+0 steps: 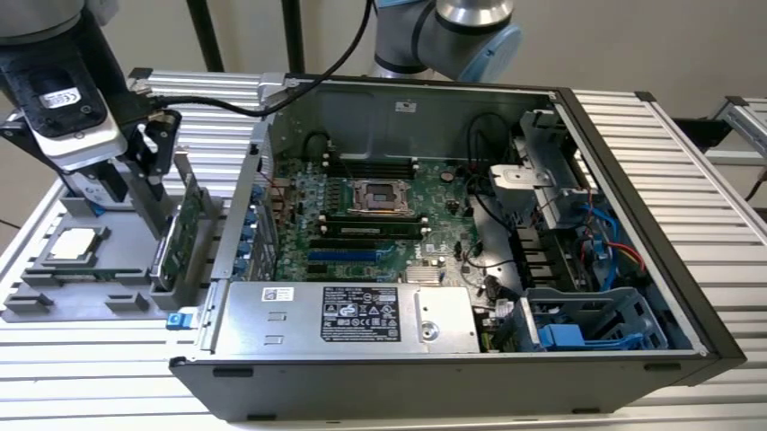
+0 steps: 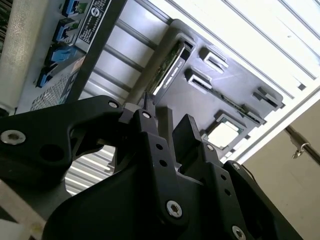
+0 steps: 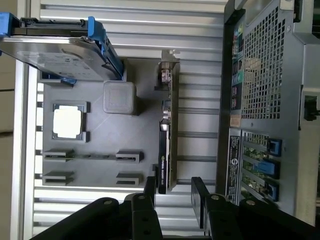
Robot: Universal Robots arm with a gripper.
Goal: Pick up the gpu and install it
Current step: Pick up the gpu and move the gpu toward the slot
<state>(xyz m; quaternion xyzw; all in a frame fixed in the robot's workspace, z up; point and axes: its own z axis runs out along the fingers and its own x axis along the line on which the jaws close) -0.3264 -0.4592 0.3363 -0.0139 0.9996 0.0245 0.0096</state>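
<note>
At the exterior view's left, the gpu is seen standing on edge in a grey holder tray. It is set just beside the outer wall of the open computer case on the slatted desk. The end effector is held over one end of the card, its fingers spread apart and nothing pinched. In the first wrist view the card's thin edge is lined up with the gap between them.

Trouble is judged most likely from the tight quarters. With a small sideways error, a fingertip could be driven onto the card's top edge or caught against the case wall. If the card is gripped this near its end, it could tilt and bind in the holder. A hard drive and a CPU chip are parked in the same tray, where a wide swing could reach them.
</note>
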